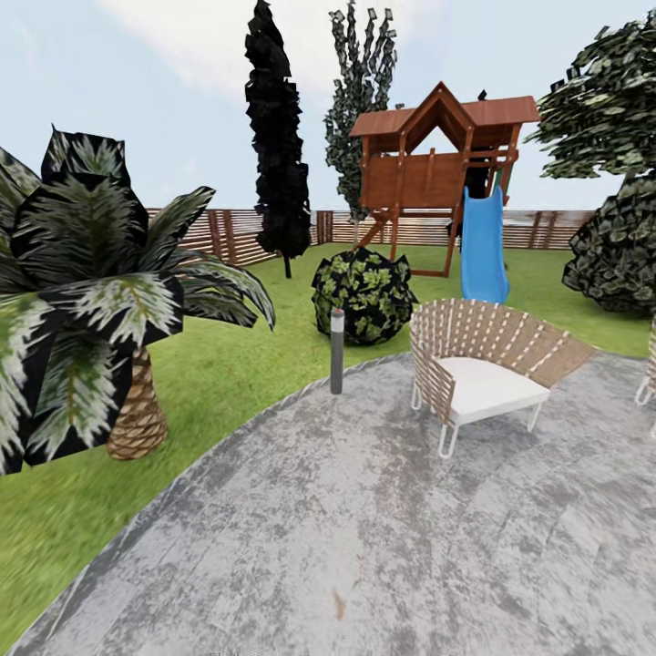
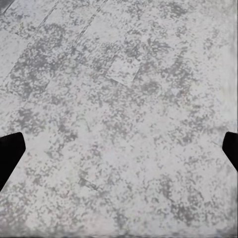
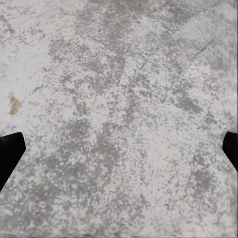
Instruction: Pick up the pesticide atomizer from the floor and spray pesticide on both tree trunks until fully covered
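Note:
I am in the garden, on grey paving beside the grass lawn, with the brown slat fence at the back. The pesticide atomizer is out of view. A leafy tree crown reaches in at the upper right, and its trunk is hidden. In the left wrist view, my left gripper is open, its dark fingertips wide apart over bare paving. In the right wrist view, my right gripper is open in the same way over paving with a small brown stain.
A short scaly palm stands close on the left. A thin grey lamp post marks the paving edge, with a round bush behind it. A slatted chair sits ahead on the right. A wooden playhouse with a blue slide and a dark column tree stand further back.

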